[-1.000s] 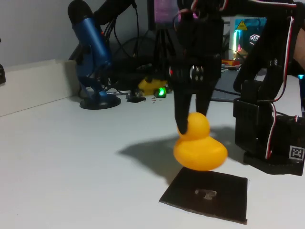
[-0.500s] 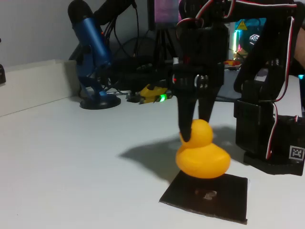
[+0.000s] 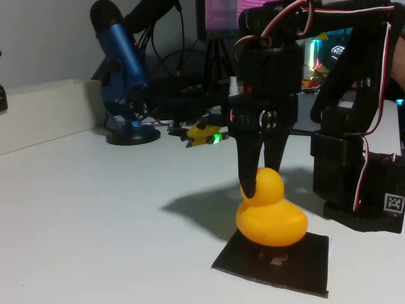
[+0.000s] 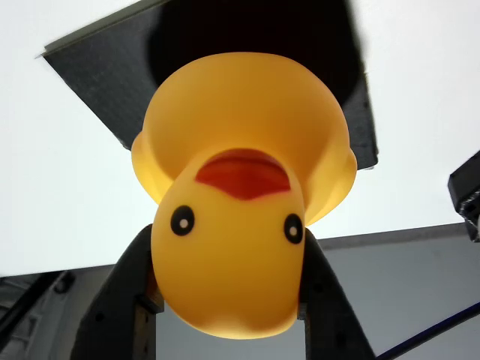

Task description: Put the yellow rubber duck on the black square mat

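The tool (image 3: 261,183), clenched on the head of the yellow rubber duck (image 3: 272,216), holds it over the far part of the black square mat (image 3: 278,266) on the tabletop (image 3: 95,209), seemingly touching down: placement is underway, and releasing looks next.

The black SO-100 arm (image 3: 354,95) rises from its base at the right of the fixed view and reaches leftward, with the wrist bent so that the black 2-finger gripper (image 3: 261,180) points straight down. Its 2 fingers (image 3: 248,171) are closed against opposite sides of the head of the glossy yellow rubber duck (image 3: 272,215). In the wrist view, the fingers (image 4: 124,300) flank the duck's head (image 4: 229,255) on both sides, in contact with it.
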Robot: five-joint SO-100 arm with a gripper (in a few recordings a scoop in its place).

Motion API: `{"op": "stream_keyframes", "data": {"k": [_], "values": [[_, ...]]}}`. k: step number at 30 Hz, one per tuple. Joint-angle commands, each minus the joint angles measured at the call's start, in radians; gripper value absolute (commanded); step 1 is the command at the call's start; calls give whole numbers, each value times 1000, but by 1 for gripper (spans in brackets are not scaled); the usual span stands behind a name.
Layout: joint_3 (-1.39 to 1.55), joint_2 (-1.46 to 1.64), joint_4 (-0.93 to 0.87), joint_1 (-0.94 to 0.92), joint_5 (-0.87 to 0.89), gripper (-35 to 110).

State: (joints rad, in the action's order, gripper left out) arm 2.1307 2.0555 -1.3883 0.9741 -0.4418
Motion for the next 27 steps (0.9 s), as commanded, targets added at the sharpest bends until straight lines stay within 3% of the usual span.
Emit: {"op": "stream_keyframes", "data": {"k": [1,9,17,27], "values": [[9,25,-5,35,-14,10],[17,21,-5,35,-15,12],[18,26,-14,37,-17,30],[-8,31,-18,35,-17,31]]}}
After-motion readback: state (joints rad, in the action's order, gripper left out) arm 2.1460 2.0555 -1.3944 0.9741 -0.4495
